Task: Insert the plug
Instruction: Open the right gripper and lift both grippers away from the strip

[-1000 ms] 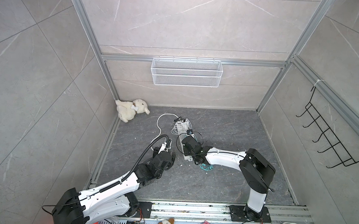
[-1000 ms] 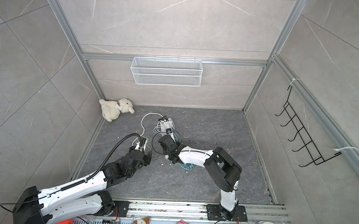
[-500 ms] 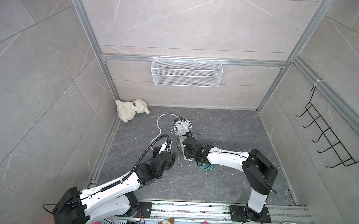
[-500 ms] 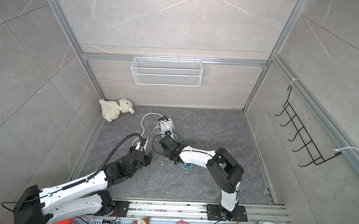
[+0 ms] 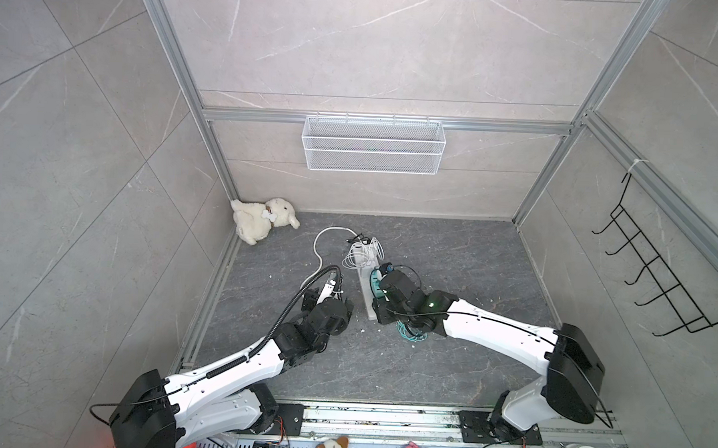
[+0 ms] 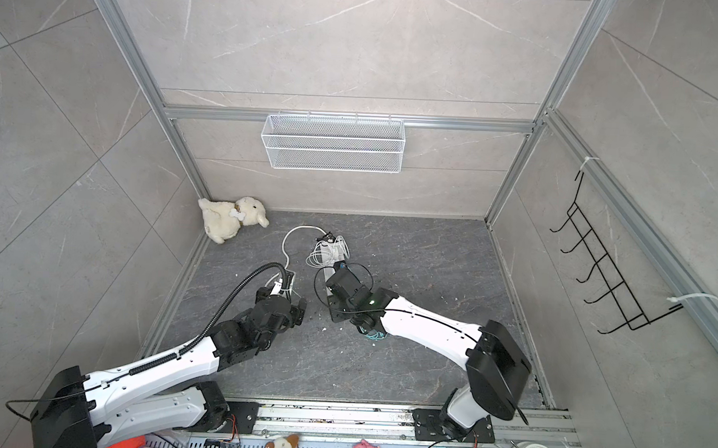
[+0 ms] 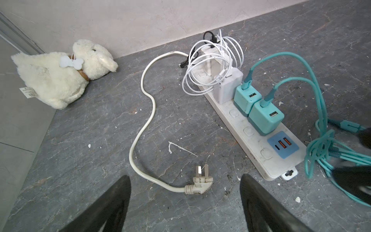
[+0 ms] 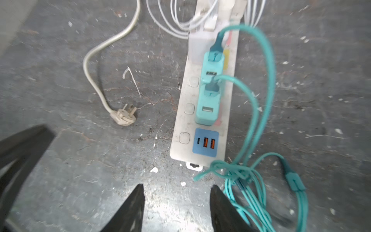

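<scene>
Floor of dark grey veined stone (image 5: 384,371) lay open frontward between pale tiled walls (image 5: 377,47); left gripper (image 7: 185,176), right gripper (image 8: 177,186) gaped empty.

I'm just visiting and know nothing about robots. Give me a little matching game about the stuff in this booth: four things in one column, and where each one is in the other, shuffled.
Things
1. white plush toy
2. three-pin plug
3. teal chargers
4. wire basket

Places
A. seated in the power strip
B. hung on the back wall
C. lying in a corner, against the wall
D. loose on the floor, plugged into nothing

Pairs: 1-C, 2-D, 3-A, 4-B
</scene>
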